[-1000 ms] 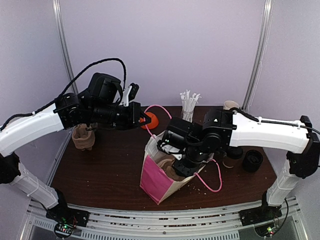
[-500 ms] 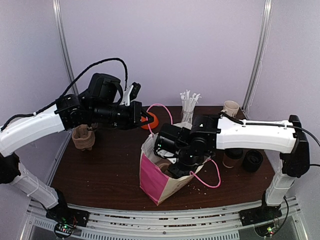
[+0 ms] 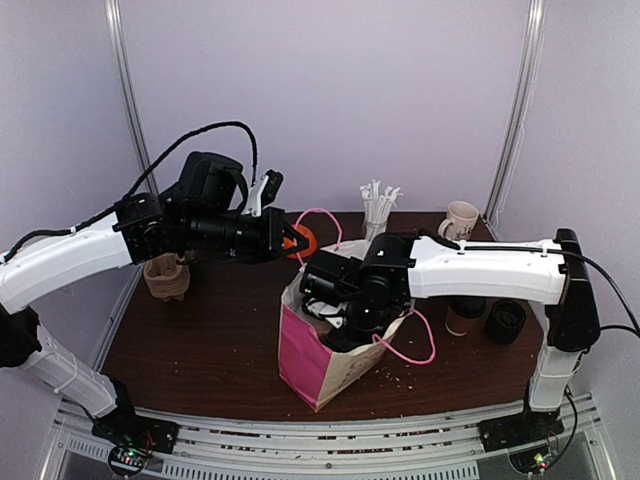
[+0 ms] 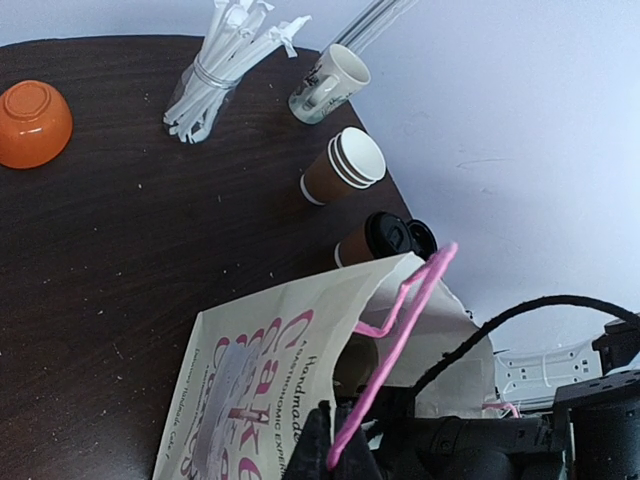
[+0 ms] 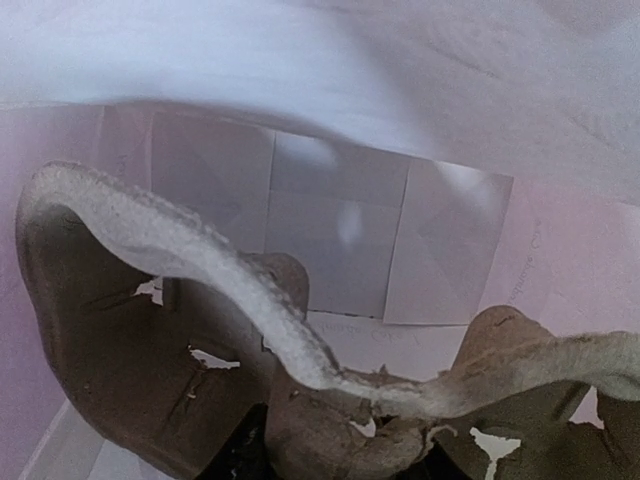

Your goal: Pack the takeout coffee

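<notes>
You can't tell how the right gripper [image 3: 342,315] stands: it's sunk inside the pink-and-cream paper bag [image 3: 300,355] (a brown moulded-pulp carrier [image 5: 130,330] fills its camera there).

Soft even light; faint shadows; top, left wrist views sharp; right wrist view pale, blurred.

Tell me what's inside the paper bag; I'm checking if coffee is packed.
The right gripper holds a brown pulp cup carrier inside the paper bag. No cup shows; anything under the carrier is hidden.
</notes>
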`<state>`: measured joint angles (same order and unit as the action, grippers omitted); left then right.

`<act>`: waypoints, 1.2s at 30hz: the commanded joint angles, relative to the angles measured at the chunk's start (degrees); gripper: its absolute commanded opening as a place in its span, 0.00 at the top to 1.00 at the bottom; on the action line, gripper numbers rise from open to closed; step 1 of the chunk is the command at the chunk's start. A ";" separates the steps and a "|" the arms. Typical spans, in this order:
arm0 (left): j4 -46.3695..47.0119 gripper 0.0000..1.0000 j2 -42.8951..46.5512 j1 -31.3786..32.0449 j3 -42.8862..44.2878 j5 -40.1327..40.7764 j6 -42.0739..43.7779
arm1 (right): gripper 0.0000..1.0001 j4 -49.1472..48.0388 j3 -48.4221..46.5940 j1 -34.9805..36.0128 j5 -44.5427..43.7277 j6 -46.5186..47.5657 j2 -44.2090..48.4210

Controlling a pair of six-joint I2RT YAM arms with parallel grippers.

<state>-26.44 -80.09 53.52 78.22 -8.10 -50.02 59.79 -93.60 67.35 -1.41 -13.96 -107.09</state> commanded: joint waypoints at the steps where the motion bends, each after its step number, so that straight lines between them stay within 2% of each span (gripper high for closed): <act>1: 3.29 1.00 0.55 0.18 -0.94 -1.22 0.10 | 0.62 0.69 -2.00 -0.55 1.45 -0.81 -2.09; 36: 4.09 1.00 0.11 0.13 -2.10 -1.84 2.12 | 0.61 -1.71 -1.91 -3.42 6.17 -0.38 -11.31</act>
<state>-24.32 -80.09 53.52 77.01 -8.88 -49.12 58.46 -95.64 64.49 3.62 -14.74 -116.95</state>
